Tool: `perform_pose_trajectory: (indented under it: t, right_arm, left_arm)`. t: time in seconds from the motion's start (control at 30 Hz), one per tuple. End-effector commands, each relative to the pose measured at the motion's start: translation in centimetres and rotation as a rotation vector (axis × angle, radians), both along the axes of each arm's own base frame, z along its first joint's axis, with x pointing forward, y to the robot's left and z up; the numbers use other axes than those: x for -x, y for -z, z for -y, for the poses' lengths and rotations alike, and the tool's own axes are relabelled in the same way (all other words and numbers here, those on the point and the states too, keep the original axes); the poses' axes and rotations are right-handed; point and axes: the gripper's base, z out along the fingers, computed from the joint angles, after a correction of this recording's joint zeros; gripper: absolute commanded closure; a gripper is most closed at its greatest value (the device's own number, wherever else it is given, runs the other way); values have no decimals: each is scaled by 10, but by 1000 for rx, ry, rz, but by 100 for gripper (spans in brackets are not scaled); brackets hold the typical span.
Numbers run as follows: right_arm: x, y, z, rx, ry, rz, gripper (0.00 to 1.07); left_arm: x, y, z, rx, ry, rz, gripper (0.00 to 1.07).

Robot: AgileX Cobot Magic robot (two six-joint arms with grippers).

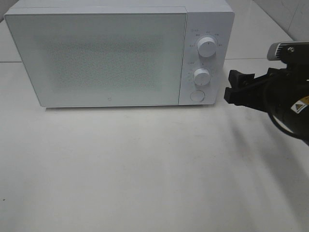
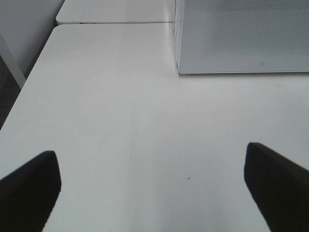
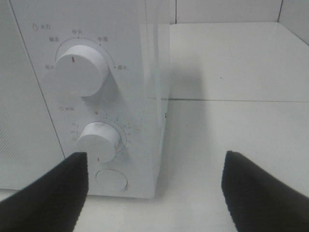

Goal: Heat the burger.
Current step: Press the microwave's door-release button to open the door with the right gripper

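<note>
The burger shows in no view. The white microwave (image 1: 96, 53) stands at the back of the table with its frosted door shut. My right gripper (image 1: 231, 87) hovers open just right of the control panel, level with the lower knob (image 1: 202, 76). In the right wrist view the right gripper (image 3: 154, 162) is empty and faces the upper knob (image 3: 82, 67), the lower knob (image 3: 99, 140) and the round button (image 3: 112, 180). My left gripper (image 2: 150, 159) is open and empty over bare table, with the microwave's (image 2: 241, 34) left front corner ahead of it.
The upper knob (image 1: 207, 47) and the round button (image 1: 196, 95) sit on the microwave's right panel. The white table (image 1: 145, 169) spreads in front of the microwave. In the left wrist view the table's edge (image 2: 29, 82) drops off on one side.
</note>
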Motion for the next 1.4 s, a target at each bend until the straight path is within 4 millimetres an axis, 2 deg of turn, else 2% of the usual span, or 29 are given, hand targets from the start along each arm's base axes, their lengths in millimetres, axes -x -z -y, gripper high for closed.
perform_pose_trajectory:
  t: [0.03, 0.13, 0.4, 0.73, 0.9, 0.97, 1.0, 1.03, 1.1, 1.13, 1.17, 1.23, 1.27, 1.33, 1.37, 1.4]
  right_arm:
    - [3, 7, -10, 8, 5, 2, 32]
    - [8, 18, -21, 11, 12, -26, 32]
    - [16, 35, -34, 27, 28, -76, 33]
    - [17, 38, -35, -18, 34, -106, 35]
    - [18, 40, -35, -184, 82, -154, 38]
    - [18, 41, -35, -308, 119, -174, 41]
    - [18, 41, -35, -308, 119, -174, 41]
    - [18, 40, -35, -400, 147, -183, 43]
    - [18, 40, -35, -445, 160, -188, 44]
    - [18, 40, -35, -529, 186, -197, 47]
    - [18, 40, -35, -529, 186, -197, 47]
    - [18, 41, -35, -692, 235, -215, 52]
    - [18, 41, -35, -692, 235, -215, 52]
    - [18, 41, -35, -879, 291, -233, 59]
    - [18, 41, -35, -879, 291, -233, 59]
    - [18, 41, -35, -979, 320, -243, 64]
  left_arm:
    - [3, 1, 0, -1, -1, 20, 9]
    - [3, 1, 0, -1, -1, 20, 9]
    - [3, 1, 0, -1, -1, 20, 9]
    - [3, 1, 0, -1, -1, 20, 9]
    - [3, 1, 0, -1, -1, 20, 9]
    - [3, 1, 0, -1, -1, 20, 9]
    - [3, 1, 0, -1, -1, 20, 9]
    - [3, 1, 0, -1, -1, 20, 9]
    - [3, 1, 0, -1, -1, 20, 9]
    - [3, 1, 0, -1, -1, 20, 9]
    - [3, 1, 0, -1, -1, 20, 9]
    - [3, 1, 0, -1, -1, 20, 9]
    - [3, 1, 0, -1, -1, 20, 9]
    - [3, 1, 0, -1, -1, 20, 9]
    - [3, 1, 0, -1, -1, 20, 9]
    - [3, 1, 0, -1, -1, 20, 9]
